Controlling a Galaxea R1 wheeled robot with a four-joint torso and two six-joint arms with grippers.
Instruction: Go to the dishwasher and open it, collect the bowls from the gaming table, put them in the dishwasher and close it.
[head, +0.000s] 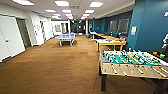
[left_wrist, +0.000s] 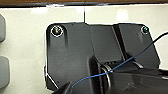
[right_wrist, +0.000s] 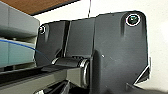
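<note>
Brown carpet (head: 57, 65) runs down a long games room under rows of ceiling lights, and every place below is given from the table-football table (head: 132, 65), the gaming table of the task. Far to its left a white wall carries a pale double door (head: 8, 37) and a dark doorway (head: 23, 32). Well beyond it and to its left, midway down the room, stands a blue table-tennis table (head: 66, 37). Just behind it sits a low yellow-topped game table (head: 111, 43), and behind both rises a blue wall (head: 150, 25). At its far right end, near the wall, small orange and green shapes (head: 158, 54) lie too blurred to name; they may be bowls. No dishwasher can be made out from here. The step in hand looks like driving, either toward the dishwasher or up to this table; which one I cannot tell. Closing on the table would call for a turn to the right and a stop short of its near long edge, where the rod handles stick out. To its left the carpet lies wide open; to its right the gap toward the wall is narrow. Whether either gripper's fingers are apart or together I cannot tell.
</note>
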